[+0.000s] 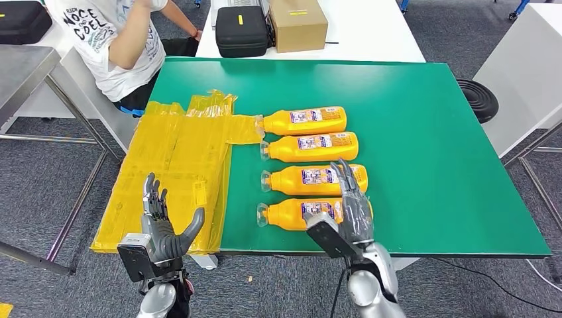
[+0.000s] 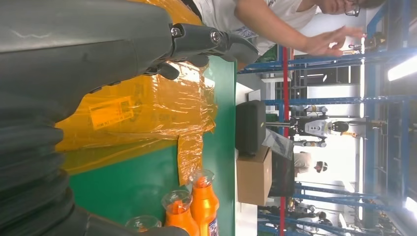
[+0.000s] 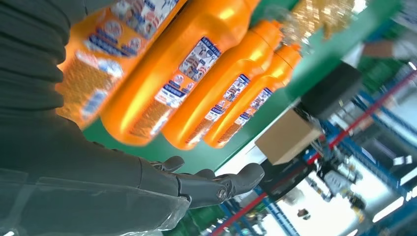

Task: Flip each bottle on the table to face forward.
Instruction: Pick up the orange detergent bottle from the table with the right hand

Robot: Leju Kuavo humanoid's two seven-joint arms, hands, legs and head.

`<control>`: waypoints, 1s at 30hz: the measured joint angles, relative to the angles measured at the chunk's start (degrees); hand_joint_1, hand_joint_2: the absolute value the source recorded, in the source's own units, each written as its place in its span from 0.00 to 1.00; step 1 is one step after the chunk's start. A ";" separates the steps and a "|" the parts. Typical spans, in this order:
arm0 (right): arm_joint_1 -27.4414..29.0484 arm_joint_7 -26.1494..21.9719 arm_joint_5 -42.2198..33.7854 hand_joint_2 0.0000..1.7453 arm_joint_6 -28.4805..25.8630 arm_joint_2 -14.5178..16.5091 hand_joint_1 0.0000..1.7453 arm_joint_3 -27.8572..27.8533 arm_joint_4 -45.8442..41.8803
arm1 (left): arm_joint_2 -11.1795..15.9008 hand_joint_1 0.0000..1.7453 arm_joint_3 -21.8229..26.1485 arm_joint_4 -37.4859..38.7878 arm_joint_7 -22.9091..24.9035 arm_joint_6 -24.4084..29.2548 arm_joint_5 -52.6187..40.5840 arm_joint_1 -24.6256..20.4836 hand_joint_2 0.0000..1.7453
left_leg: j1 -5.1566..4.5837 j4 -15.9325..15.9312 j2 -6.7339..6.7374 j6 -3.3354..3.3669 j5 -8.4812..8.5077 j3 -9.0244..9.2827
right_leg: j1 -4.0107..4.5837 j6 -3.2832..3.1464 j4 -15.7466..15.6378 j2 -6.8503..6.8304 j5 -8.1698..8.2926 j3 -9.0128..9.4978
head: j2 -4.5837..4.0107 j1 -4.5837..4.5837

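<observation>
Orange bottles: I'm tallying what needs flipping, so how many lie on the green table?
4, lying in a column: farthest bottle, second bottle, third bottle, and nearest bottle partly under the right hand.

Four orange bottles lie side by side on the green desk (image 3: pixel 314 64), labels showing. The nearest bottle (image 3: pixel 103 54) is partly behind the right hand's (image 3: pixel 162 187) grey ribbed cover; next to it lie the second bottle (image 3: pixel 196 64), the third bottle (image 3: pixel 231 93) and the fourth bottle (image 3: pixel 255 98) — each touching or just beside its neighbour. The hand's fingers (image 3: pixel 236 179) reach out with nothing in them. Past the desk edge sit a cardboard box (image 3: pixel 287 137) and a dark case (image 3: pixel 332 88) — both blurred.
</observation>
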 joint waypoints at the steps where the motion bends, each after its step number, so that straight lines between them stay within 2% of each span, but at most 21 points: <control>1: -0.86 1.29 1.71 1.00 1.12 -0.55 0.00 0.56 -0.17 | -0.01 0.00 0.10 0.00 0.04 -0.07 -0.17 -0.02 1.00 | 0.00 0.00 0.00 0.00 0.00 0.00 | 0.00 0.00 0.00 0.00 0.00 0.00 | 0.00 0.00; 5: -3.95 3.95 5.04 1.00 3.91 -2.32 0.00 2.96 -0.21 | -0.05 0.00 0.58 0.00 0.26 -0.27 -0.62 -0.22 1.00 | 0.01 0.00 0.00 0.01 0.02 0.02 | 0.01 -0.01 0.00 -0.01 0.01 0.00 | 0.00 0.00; 13: -5.90 4.66 5.78 1.00 4.81 -3.93 0.00 5.13 -0.21 | -0.17 0.00 1.18 -0.01 0.30 -0.32 -0.73 -0.28 1.00 | 0.00 0.00 -0.01 0.02 0.01 -0.02 | 0.00 0.00 0.01 -0.02 0.00 0.00 | 0.00 0.00; 22: -8.81 9.07 8.87 1.00 10.92 -5.76 0.00 8.66 2.95 | -0.60 0.00 2.11 -0.35 1.23 -0.26 -1.24 -0.03 1.00 | 0.00 0.00 -0.01 0.02 0.01 -0.02 | 0.00 0.00 0.01 -0.02 0.00 0.00 | 0.00 0.00; 30: -8.19 11.33 9.50 1.00 11.45 -8.06 0.00 11.60 5.36 | -0.68 0.00 3.98 -2.47 1.83 0.04 -1.68 2.41 1.00 | 0.00 0.00 -0.02 0.03 -0.02 -0.04 | 0.00 0.08 0.00 -0.02 -0.06 -0.02 | 0.00 0.00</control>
